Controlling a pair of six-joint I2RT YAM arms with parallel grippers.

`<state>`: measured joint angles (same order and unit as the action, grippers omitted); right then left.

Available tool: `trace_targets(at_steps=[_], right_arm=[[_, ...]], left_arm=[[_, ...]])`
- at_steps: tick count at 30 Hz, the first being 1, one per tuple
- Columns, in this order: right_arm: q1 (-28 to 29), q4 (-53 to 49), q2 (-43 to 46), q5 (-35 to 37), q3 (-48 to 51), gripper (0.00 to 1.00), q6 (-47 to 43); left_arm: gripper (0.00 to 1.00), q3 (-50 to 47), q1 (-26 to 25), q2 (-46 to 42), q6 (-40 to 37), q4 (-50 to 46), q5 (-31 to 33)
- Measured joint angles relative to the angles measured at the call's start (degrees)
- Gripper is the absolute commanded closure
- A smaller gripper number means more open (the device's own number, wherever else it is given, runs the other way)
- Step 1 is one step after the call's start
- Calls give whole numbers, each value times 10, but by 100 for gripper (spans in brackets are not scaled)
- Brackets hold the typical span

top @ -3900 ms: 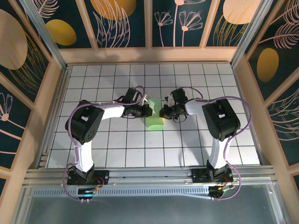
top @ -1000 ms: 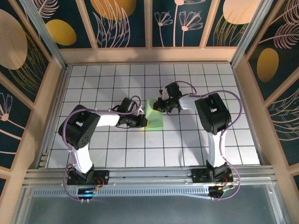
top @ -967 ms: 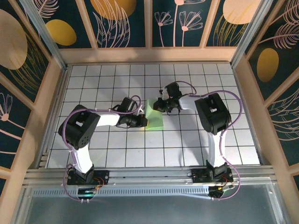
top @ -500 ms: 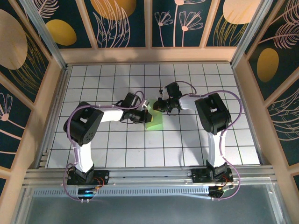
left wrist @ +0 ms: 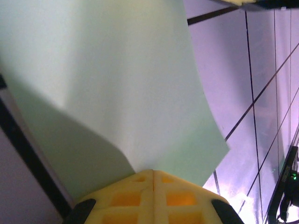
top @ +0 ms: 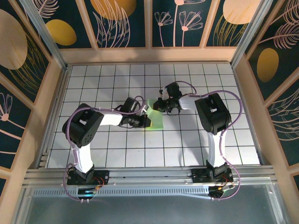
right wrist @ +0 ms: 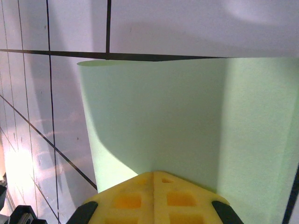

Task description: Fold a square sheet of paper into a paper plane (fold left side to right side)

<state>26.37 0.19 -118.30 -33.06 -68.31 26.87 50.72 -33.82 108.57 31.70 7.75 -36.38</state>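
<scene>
So, starting on your left: the left arm (top: 100, 116) reaches in over the white grid table (top: 117, 149). The left gripper (left wrist: 153, 172) has its yellow fingers (left wrist: 126, 198) pressed tight together with no gap, pushing down on top of the square sheet of paper (top: 156, 122). From that wrist camera the pale-green sheet bows up and away from the tips in a smooth curve, with one corner hanging free over the tiles. From above, the paper sits mid-table, right between your two grippers. Moving right, the right gripper (right wrist: 153, 173) is shut the same way, fingers (right wrist: 182, 198) squeezed together on the sheet at its far end. The paper curls upward there too.
</scene>
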Motion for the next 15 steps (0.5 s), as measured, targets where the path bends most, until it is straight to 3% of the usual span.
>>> trace_targets(at_steps=[15], right_arm=[[0, 0, 0, 0, 0, 100, -2]], left_arm=[[96, -70, -11, -64, -6, -24, 4]])
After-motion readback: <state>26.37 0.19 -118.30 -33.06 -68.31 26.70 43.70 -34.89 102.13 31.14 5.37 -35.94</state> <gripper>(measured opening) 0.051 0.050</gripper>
